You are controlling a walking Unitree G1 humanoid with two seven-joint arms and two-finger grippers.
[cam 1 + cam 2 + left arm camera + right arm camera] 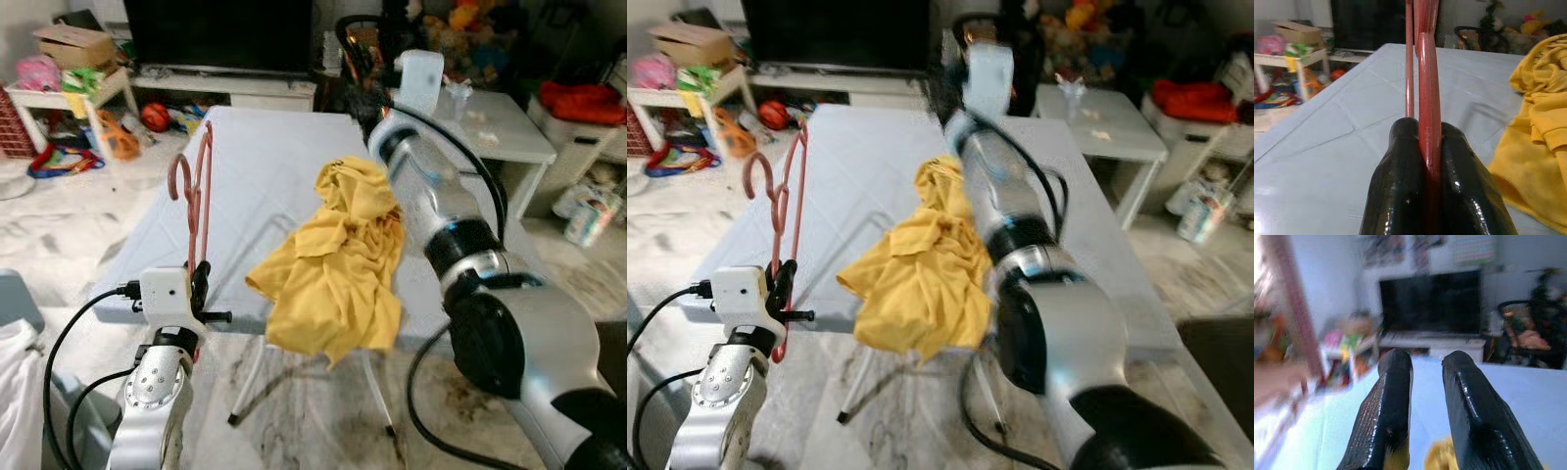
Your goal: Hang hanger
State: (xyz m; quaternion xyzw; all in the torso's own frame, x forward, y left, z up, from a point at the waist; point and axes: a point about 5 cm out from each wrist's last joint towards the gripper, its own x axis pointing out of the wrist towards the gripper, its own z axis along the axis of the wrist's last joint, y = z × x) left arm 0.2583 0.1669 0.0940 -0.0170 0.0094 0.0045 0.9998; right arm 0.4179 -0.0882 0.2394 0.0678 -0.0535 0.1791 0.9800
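A red hanger (199,196) stands upright at the near left edge of the pale blue table (265,157), hook end up. My left gripper (201,284) is shut on its lower bar, which shows pinched between the fingers (1400,161) in the left wrist view. A yellow shirt (338,264) lies crumpled on the table and droops over the front edge. My right arm (431,206) reaches over the shirt toward the far end. In its wrist view the right gripper (1425,362) is open, nothing between its fingers, with a bit of yellow cloth (1437,455) below.
A black TV on a low white stand (230,93) sits behind the table. Beside the table on the right is a white side table (500,122). Toys and a cardboard box (73,44) clutter the left. A dark chair (358,54) stands at the far end.
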